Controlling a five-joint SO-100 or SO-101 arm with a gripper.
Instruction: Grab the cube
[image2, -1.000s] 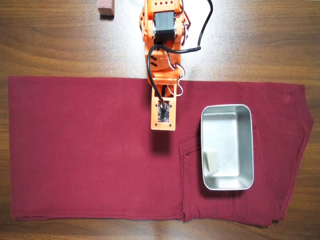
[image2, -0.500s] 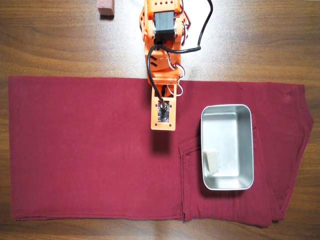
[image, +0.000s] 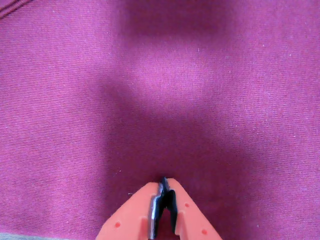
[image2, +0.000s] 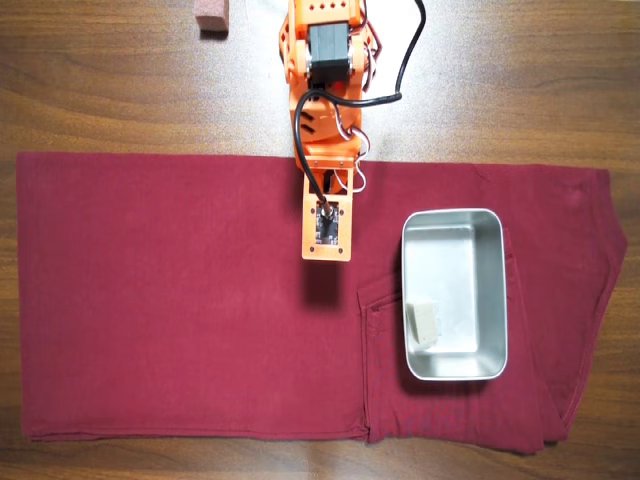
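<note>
Nothing has moved: the claw (image: 162, 186) stays pressed together above the cloth (image2: 180, 300), cube (image2: 424, 322) in the tray (image2: 497, 300).

Overhead cam looks straight down from well above, taking in whole red cloth (image2: 180, 300) w/ arm (image2: 325, 120) entering top; wrist cam sits close over the same cloth (image: 160, 100), gripper (image: 162, 200) tips poking in at bottom.
</note>
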